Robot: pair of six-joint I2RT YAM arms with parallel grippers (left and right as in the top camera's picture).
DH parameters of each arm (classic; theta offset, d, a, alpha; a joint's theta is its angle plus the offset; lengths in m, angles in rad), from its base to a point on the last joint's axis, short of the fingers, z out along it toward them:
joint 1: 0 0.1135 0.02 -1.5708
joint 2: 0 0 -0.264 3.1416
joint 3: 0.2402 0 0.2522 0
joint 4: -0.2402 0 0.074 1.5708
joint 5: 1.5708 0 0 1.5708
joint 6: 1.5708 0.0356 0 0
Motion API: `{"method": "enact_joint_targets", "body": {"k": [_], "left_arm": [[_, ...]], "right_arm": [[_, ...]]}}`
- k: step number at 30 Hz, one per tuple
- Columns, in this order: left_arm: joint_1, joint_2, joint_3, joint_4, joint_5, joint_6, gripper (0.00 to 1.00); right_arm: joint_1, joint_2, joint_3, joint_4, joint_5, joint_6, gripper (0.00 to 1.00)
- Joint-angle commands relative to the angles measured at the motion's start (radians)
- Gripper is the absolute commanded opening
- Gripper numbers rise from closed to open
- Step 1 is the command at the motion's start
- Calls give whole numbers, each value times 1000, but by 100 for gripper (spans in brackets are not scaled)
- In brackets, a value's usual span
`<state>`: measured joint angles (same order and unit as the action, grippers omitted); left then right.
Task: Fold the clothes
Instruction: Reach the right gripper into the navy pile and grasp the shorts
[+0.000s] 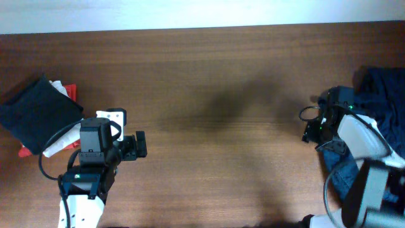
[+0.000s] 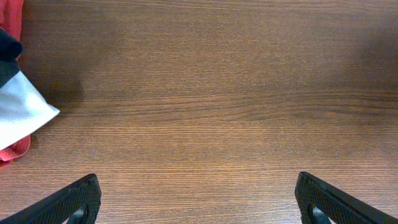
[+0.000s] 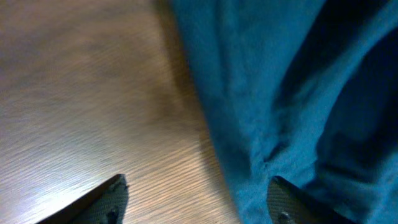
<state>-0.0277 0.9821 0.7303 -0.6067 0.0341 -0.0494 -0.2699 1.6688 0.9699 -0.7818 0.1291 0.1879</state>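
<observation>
A heap of dark blue clothes (image 1: 380, 95) lies at the table's right edge; the right wrist view shows its blue cloth (image 3: 280, 93) filling the right half. My right gripper (image 3: 198, 202) is open, one finger over bare wood and the other over the cloth's edge; overhead it sits at the heap's left side (image 1: 314, 126). A folded stack of clothes, dark navy (image 1: 38, 111) over white and red, lies at the far left. My left gripper (image 2: 198, 202) is open and empty over bare wood, right of that stack (image 1: 136, 145).
The wooden table (image 1: 215, 82) spans the view. The white (image 2: 18, 115) and red (image 2: 12, 152) corner of the folded stack shows at the left edge of the left wrist view. The right arm's white body (image 1: 364, 142) lies over part of the blue heap.
</observation>
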Motion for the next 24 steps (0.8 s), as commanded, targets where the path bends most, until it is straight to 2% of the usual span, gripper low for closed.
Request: {"method": "enact_joint_targets", "body": {"k": [1,9,11,13,15,18,20,21,23,24], "left_arm": [[-2,2,24,0,14,1,99],[-2,2,24,0,14,1,99],[-2,2,24,0,14,1,99],[-2,2,24,0,14,1,99],[-2,2,24,1,14,1,99],[-2,2,24,5,14,1,99],[-2,2,24,10,14,1,99],[-2,2,24,13,14,1,99],[-2,3,24,20,14,1,99],[-2,3,24,26,14,1,99]], "right_arm": [[-32,56,8,-3,45,36,57],[-79,56,-17,21,96,80,58],[-79,56,-17,21,96,80,40],[-79,56,-16,21,92,80,4],[-79,50,10,-5,69,80,4],[-79,7,294,-216,29,50,4],[-77,3,580,-371,-65,-46,4],[-77,3,706,-427,-106,-50,4],[-61,3,947,-551,-348,-135,4],[-37,3,982,-595,-414,-136,4]]}}
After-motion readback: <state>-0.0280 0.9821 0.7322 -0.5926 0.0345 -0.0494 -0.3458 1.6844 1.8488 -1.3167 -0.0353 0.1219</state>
